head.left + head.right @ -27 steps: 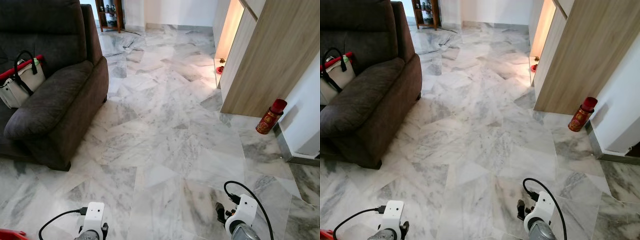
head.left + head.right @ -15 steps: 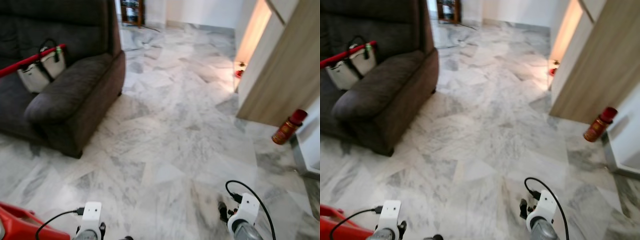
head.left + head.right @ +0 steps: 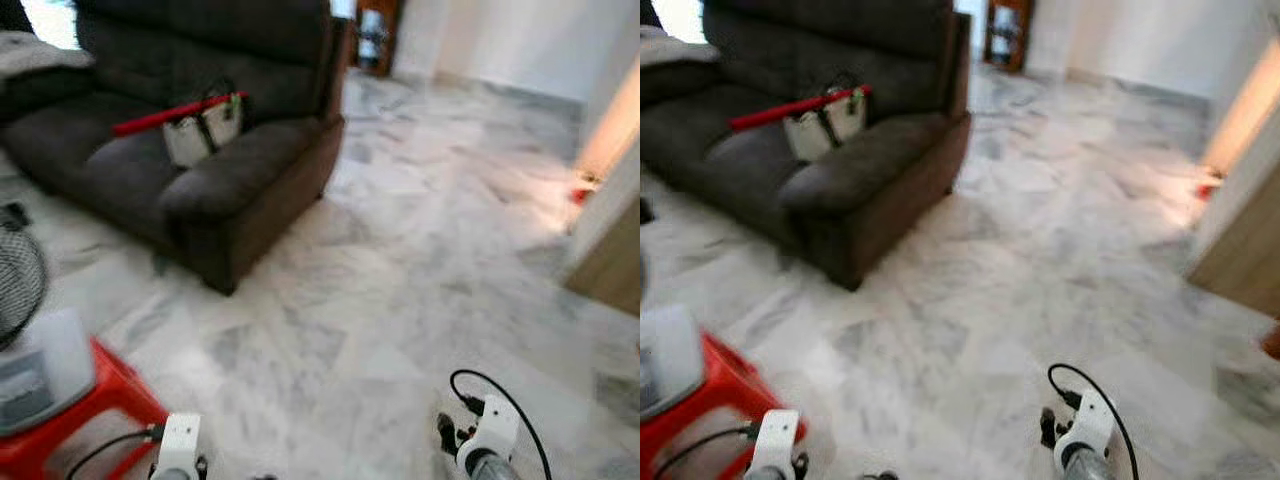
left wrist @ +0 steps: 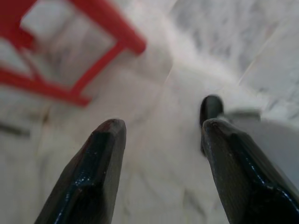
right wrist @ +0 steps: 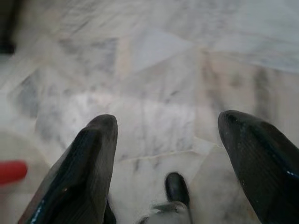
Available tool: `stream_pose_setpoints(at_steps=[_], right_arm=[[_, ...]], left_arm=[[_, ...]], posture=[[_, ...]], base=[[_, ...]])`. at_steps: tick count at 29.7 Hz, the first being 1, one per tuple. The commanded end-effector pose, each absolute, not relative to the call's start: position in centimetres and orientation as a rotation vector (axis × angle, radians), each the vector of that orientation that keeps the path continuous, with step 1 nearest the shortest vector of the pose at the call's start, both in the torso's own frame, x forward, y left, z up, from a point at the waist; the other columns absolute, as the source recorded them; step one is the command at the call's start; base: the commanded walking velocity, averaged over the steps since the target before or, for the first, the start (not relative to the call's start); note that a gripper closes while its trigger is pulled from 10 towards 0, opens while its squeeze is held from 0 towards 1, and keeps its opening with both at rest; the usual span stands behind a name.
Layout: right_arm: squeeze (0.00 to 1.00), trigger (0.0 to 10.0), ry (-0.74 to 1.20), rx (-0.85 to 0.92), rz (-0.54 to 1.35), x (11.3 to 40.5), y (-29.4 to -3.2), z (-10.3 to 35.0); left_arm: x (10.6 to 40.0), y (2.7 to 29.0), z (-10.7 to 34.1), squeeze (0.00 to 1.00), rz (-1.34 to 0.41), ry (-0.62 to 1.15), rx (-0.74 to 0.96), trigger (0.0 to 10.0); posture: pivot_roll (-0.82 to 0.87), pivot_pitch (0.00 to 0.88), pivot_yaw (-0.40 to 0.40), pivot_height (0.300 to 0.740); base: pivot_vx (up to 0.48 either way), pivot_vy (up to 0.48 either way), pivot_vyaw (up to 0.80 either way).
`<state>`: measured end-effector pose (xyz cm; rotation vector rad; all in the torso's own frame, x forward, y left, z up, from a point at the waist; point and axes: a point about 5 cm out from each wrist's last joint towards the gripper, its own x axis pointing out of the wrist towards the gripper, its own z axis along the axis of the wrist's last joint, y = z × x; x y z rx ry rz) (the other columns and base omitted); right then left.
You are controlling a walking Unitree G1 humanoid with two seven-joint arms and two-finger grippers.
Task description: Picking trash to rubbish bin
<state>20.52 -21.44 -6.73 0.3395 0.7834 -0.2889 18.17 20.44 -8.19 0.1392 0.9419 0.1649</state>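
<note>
My left gripper (image 4: 163, 126) is open, and its two black fingers hang over pale marble floor with nothing between them. A red stool's frame (image 4: 93, 32) lies just beyond it. My right gripper (image 5: 168, 119) is open too and holds nothing, with grey-veined marble under it. Both arms hang low at the picture's bottom edge, the left arm (image 3: 178, 450) beside the stool and the right arm (image 3: 487, 440) over bare floor. The views are blurred.
A dark sofa (image 3: 240, 170) stands ahead on the left, with a white handbag (image 3: 200, 135) and a red bar (image 3: 175, 112) on it. A red stool (image 3: 90, 410) carrying a white object (image 3: 35, 365) is near my left, beside a fan (image 3: 15, 280). A wooden cabinet (image 3: 610, 250) stands on the right.
The camera has swung to the left, so the sofa now sits nearer the middle. The red stool and the fan have come into view, and the red can at right has left it.
</note>
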Motion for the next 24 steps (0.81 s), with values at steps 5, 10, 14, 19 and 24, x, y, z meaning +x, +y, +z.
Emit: stream_pose_setpoints(at_steps=[5,10,14,19,24], right_arm=[[0.00,10.0,0.786,0.332,-0.283,20.5,-21.6,-6.7],[0.00,10.0,0.789,0.341,-0.288,20.3,-21.5,-6.8],[0.00,10.0,0.806,0.330,-0.278,20.0,-21.4,-7.0],[0.00,10.0,0.803,0.309,-0.256,20.4,-21.4,-6.8],[0.00,10.0,0.790,0.307,-0.252,20.8,-21.5,-6.6]], left_arm=[[18.3,20.2,-8.2,0.00,0.168,0.938,0.150,10.0],[18.1,20.3,-8.2,0.00,0.160,0.944,0.162,10.0],[18.4,20.6,-8.1,0.00,0.174,0.936,0.161,10.0],[18.5,20.6,-8.0,0.00,0.202,0.931,0.134,10.0],[17.5,20.2,-8.5,0.00,0.198,0.958,0.126,10.0]], posture=[[0.00,0.048,-0.045,0.740],[0.00,0.046,-0.048,0.740],[0.02,0.063,-0.068,0.740],[0.03,0.076,-0.080,0.740],[0.02,0.079,-0.077,0.740]], base=[[0.000,0.000,0.80],[0.000,0.000,0.80],[0.000,0.000,0.80],[0.000,0.000,0.80],[0.000,0.000,0.80]])
